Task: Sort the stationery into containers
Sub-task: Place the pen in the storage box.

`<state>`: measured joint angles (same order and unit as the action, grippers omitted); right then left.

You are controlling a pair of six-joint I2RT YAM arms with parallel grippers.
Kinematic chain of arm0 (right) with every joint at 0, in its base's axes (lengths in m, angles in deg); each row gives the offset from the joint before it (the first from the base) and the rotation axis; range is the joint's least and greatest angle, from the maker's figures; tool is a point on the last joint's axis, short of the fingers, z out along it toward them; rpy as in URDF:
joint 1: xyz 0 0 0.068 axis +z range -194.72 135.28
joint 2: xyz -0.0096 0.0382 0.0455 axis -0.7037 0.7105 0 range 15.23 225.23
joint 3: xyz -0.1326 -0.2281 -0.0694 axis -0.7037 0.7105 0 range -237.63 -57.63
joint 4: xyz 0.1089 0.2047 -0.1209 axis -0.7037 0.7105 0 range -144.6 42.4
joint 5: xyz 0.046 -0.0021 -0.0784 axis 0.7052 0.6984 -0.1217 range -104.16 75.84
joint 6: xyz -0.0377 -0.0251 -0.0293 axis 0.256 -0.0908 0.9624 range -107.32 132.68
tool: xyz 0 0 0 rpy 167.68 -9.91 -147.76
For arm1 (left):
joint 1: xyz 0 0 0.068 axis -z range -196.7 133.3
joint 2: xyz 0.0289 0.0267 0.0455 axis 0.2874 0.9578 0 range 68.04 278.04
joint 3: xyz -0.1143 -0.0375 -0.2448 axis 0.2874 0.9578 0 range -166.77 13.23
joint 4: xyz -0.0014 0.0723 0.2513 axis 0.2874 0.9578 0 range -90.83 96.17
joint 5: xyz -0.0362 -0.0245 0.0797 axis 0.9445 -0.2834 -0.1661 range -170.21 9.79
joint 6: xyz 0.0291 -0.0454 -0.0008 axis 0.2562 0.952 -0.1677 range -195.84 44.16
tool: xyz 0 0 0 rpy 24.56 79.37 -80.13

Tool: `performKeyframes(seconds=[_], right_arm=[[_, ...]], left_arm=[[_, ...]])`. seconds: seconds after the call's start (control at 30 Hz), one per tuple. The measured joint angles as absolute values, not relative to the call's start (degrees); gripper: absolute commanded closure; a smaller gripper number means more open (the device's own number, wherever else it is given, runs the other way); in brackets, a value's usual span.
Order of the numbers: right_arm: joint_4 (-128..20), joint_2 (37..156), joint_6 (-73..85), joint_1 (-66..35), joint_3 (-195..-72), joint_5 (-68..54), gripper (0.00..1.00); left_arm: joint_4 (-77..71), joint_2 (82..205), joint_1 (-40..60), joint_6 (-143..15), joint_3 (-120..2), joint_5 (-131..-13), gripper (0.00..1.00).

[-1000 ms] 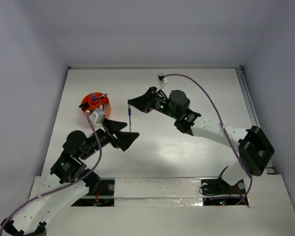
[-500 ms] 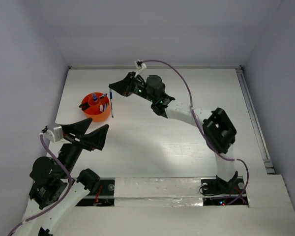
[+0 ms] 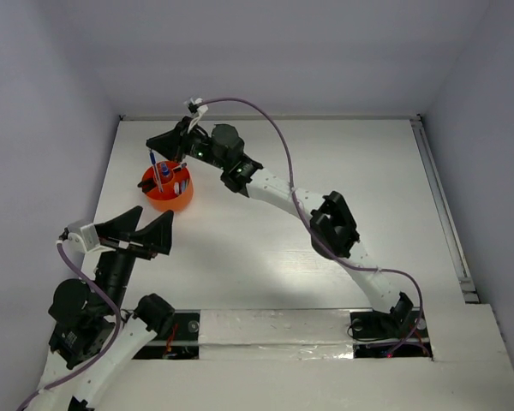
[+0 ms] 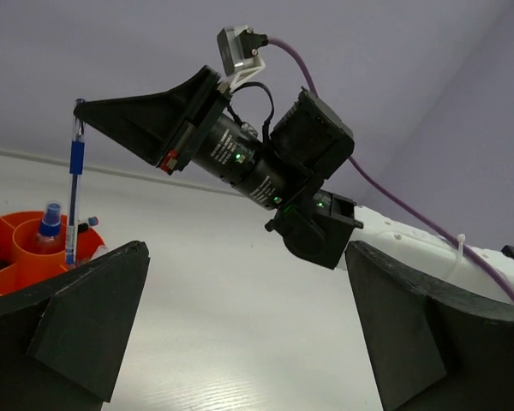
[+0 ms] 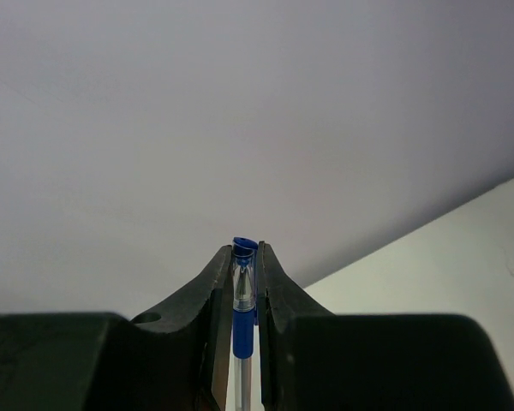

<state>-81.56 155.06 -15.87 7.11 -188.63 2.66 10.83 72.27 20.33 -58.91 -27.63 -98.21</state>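
Glossy plastic cup [image 3: 173, 204], clear-barrelled plastic pen [image 4: 73, 214] (tabletop [image 3: 368, 171] smooth, faintly grained)

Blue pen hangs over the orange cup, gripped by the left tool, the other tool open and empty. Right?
No, the right tool grips the pen over the cup; the left tool is the open, empty one. The left wrist view shows it.

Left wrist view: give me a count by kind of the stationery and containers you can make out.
Pens: 1, the blue pen in the right pincer
Bottles: 1, the blue-capped bottle
Cups: 1, the orange cup
Total: 3; other cup contents too hidden to count.
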Motion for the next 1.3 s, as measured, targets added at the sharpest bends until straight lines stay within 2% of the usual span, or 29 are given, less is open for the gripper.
performKeyframes(seconds=[0.33, 1.3], right_arm=[[-81.6, 163.0, -9.2, 7.5, -193.8, 2.4, 1.0], [-89.6, 164.1, -6.5, 7.5, -188.8, 7.3, 1.0]], left_arm=[[11.3, 73.8, 18.7, -59.3, -27.6, -98.3, 0.01], [11.2, 76.7, 12.3, -59.8, -27.5, -92.4, 0.01]])
